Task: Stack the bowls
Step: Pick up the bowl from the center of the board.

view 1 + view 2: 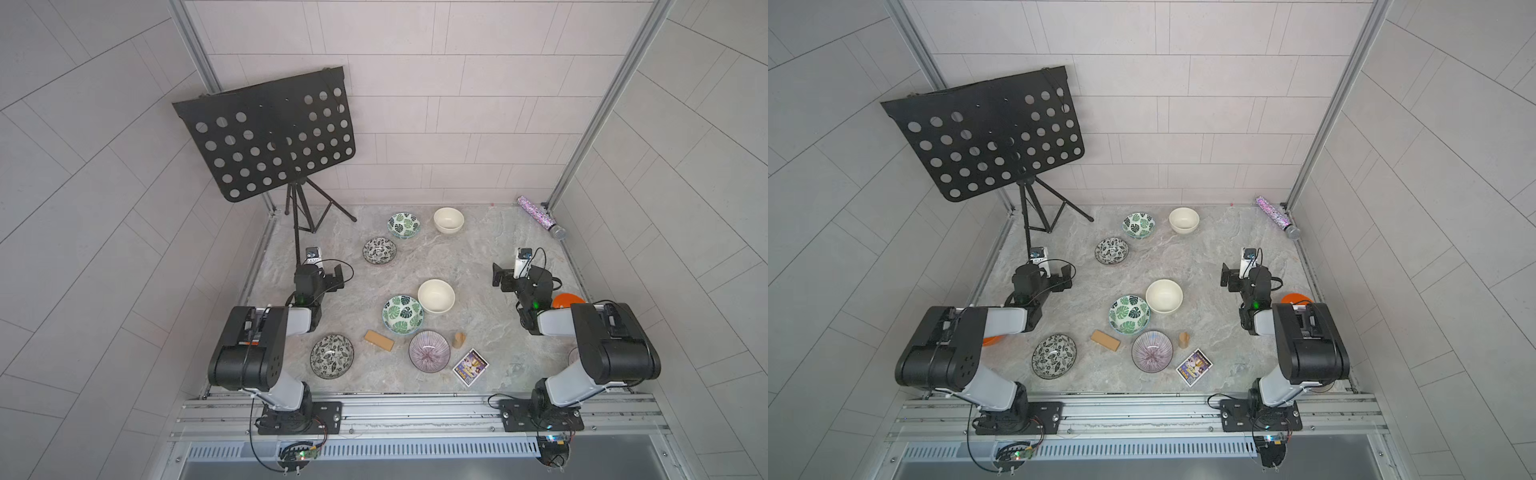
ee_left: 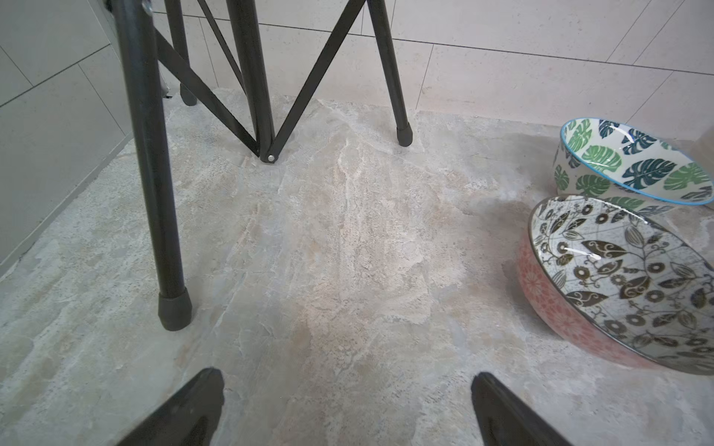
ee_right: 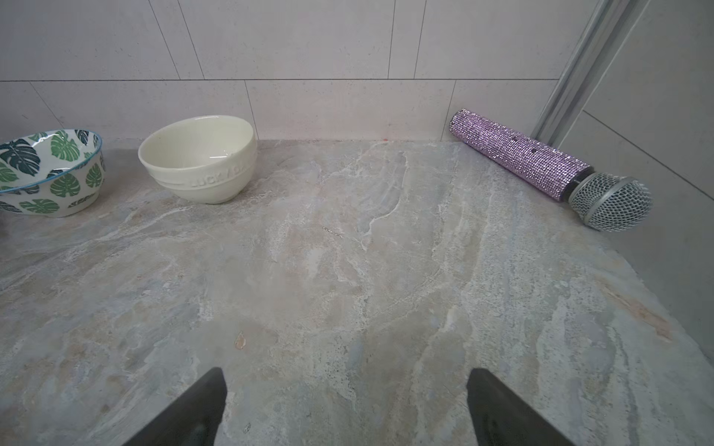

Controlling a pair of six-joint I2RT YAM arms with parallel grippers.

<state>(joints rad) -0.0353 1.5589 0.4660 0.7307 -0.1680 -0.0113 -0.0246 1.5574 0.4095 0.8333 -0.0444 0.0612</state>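
At the upper left of both top views I see a flat black metal stand (image 1: 266, 133), punched with round holes, on thin tripod legs. My left claw (image 2: 347, 378) is released, with its dark tapered fingers spread over the veined, matte stone table (image 1: 465, 262) and nothing between them.

No bowl is stacked. At lower left sits the shallow lower print bowl (image 1: 332, 356). A rectangular wood block (image 1: 379, 340) lies to its right. The upper print bowl (image 1: 379, 251) has a red patterned outside. Mid-frame, the glossy lower leaf bowl (image 1: 402, 314) is just beside the smooth lower cream bowl (image 1: 436, 295). The upper leaf bowl (image 1: 404, 225) and upper cream bowl (image 1: 448, 220) stand near the back wall. The finely lined striped bowl (image 1: 429, 351) is low centre, then a rounded peg (image 1: 459, 340) and a printed card (image 1: 470, 367).

My right claw (image 3: 346, 375) is also released over bare stone. A glittery microphone (image 1: 540, 217) lies at upper right. A shiny orange bowl (image 1: 567, 300) peeks from behind the right arm.
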